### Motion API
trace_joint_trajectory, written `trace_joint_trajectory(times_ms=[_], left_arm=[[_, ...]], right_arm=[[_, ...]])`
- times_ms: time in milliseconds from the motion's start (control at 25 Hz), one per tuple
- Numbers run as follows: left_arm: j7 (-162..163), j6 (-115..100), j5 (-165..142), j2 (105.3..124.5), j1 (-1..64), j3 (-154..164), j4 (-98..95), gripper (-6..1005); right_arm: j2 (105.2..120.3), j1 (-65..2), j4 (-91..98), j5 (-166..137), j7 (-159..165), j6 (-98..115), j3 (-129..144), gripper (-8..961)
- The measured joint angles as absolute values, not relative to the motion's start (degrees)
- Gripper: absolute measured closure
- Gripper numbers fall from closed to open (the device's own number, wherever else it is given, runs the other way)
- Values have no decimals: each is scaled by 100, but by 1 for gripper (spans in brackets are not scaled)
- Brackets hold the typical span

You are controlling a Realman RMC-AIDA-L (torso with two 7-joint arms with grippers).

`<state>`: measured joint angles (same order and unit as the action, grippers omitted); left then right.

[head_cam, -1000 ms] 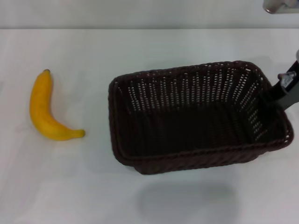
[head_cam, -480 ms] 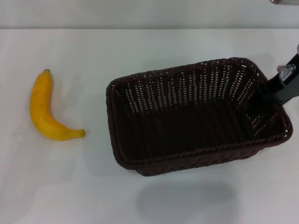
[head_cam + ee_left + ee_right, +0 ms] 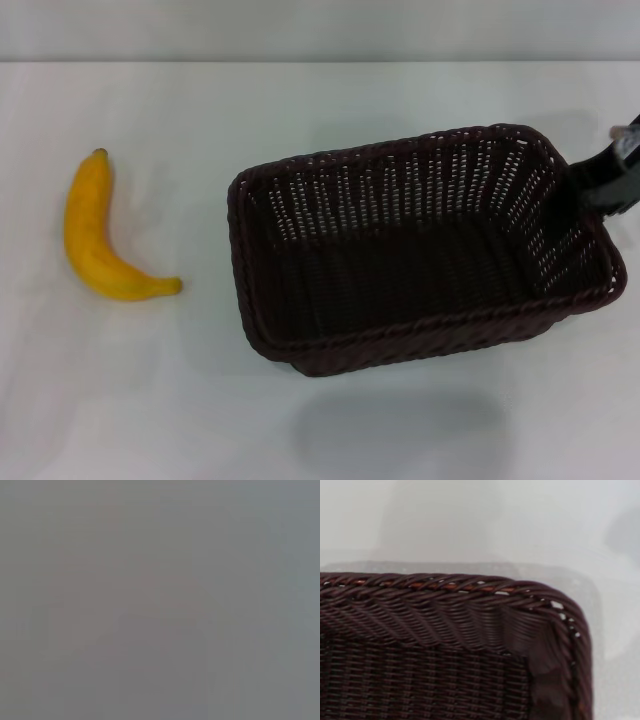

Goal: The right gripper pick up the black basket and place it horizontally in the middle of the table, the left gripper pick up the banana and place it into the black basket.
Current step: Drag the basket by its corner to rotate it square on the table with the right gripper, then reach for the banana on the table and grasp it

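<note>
The black basket [image 3: 420,260] stands on the white table [image 3: 300,110], long side across, right of the middle. Its braided rim and one corner fill the right wrist view [image 3: 445,630]. My right gripper [image 3: 608,182] is at the right edge of the head view, astride the basket's right rim. The banana [image 3: 92,235] lies on the table far to the left, apart from the basket, stem tip pointing toward the basket. My left gripper is out of view, and the left wrist view shows only plain grey.
The table's far edge [image 3: 320,62] meets a pale wall. Bare tabletop lies between the banana and the basket and in front of the basket [image 3: 200,420].
The basket shifted slightly left and settled, then stayed still. My right gripper drew back to the right and up, its fingers opening, still over the basket's right rim.
</note>
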<state>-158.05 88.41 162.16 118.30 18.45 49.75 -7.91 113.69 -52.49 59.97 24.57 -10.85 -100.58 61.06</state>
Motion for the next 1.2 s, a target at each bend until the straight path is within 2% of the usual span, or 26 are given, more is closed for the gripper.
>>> trace_joint_trajectory(times_ms=[240,360,520,680,1000,1160,1200], left_arm=[[-15804,8700,16221,11829,1859,4969,-791,139],[-15808,8608,16288,11830,1861,4958,-793,139],[-15731,8505,16177,11742,1877,5002,-801,139],[-15089,7877,15677,11641,1823,5019,-1186,139],[-11744,5939,13383,11465,1304,5009,-3242,139],[-9721,5429,11834,11274,1210,4976,-4228,139],[-8789,5356,11127,11167,1211,4974,-4600,139]], right_arm=[[11184,-5273,6209,2544,-1185,-10116,6092,479],[11156,-5188,6525,2688,-1364,-10126,5939,478],[11270,-5012,6981,2740,-1894,-9920,5438,476],[11493,-4646,7311,2980,-2760,-9157,4801,475],[11531,-3109,7170,5822,-5139,-6795,4719,473],[11538,-2446,6523,7687,-7102,-6029,4819,472],[11534,-2372,6291,8060,-7556,-5955,4803,471]])
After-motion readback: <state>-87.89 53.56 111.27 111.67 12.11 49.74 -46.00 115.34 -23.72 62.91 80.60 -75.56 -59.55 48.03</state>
